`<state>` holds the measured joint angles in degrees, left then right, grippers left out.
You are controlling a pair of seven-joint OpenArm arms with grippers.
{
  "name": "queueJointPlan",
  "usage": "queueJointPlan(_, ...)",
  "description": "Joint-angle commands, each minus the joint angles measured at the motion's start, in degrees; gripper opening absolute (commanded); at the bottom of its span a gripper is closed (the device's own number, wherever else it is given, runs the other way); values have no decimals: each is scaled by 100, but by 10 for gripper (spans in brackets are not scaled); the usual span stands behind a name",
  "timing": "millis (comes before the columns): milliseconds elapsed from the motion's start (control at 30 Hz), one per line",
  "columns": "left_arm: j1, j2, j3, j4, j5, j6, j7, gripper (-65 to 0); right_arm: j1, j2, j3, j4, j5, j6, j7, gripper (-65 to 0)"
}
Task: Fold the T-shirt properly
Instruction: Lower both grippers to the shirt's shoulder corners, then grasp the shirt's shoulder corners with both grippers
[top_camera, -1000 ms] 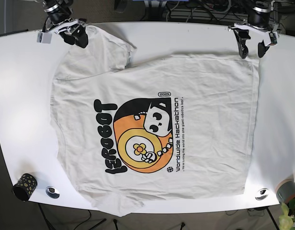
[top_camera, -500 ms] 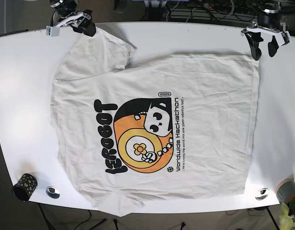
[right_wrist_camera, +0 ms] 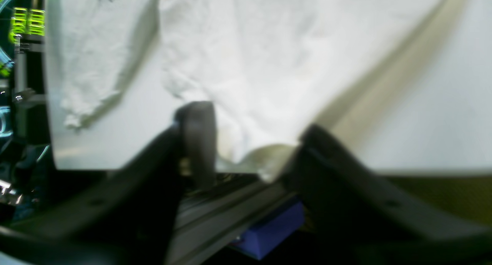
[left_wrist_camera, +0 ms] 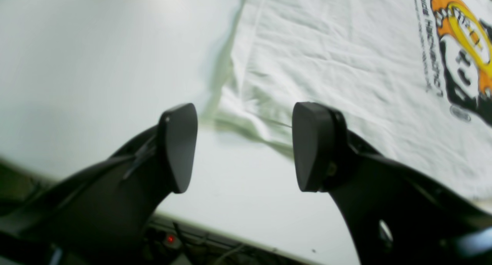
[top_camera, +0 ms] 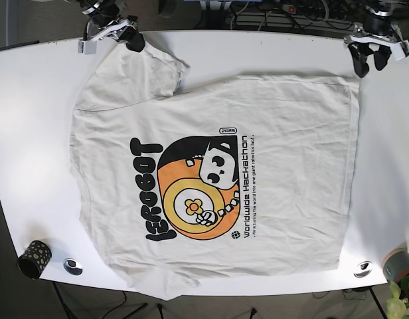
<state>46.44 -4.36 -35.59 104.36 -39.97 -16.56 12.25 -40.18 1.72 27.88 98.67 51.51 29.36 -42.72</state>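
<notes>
At the far left corner the right gripper [top_camera: 118,34] sits at the table [top_camera: 32,119] edge, jaws apart around the sleeve hem of the T-shirt [top_camera: 277,133] (blur hides whether the pads touch cloth). The shirt lies flat, print up, spanning most of the table; bare white margins run along the left, far and right sides, while its near hem reaches the table's near edge. At the far right corner the left gripper [top_camera: 370,56] hovers partly open, empty, just beyond the shirt's corner.
</notes>
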Motion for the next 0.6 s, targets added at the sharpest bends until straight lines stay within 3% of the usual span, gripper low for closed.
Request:
queueJointPlan(0,-182,-61,-243,-49,-192,-248,283,-286,-12,61,30,54,76,48,4,-590)
queueJointPlan(67,-340,-61,-515,-154,-236,-547,669,-286,14,70,39,54,67,48,4,-645)
queueJointPlan(167,-657,-34,-1025,-295,-245,-1074,1425,-289,5,70,56,89,67,48,4,-650)
queueJointPlan(333,-1061,-61,-1456,-321,-228,-1812,2164,-287,14,70,56,98,67,48,4,-650)
queueJointPlan(567,-1483,-184,-1641,-708,-61,-1918,2920,-287,23,70,30,106,76,48,4,-650)
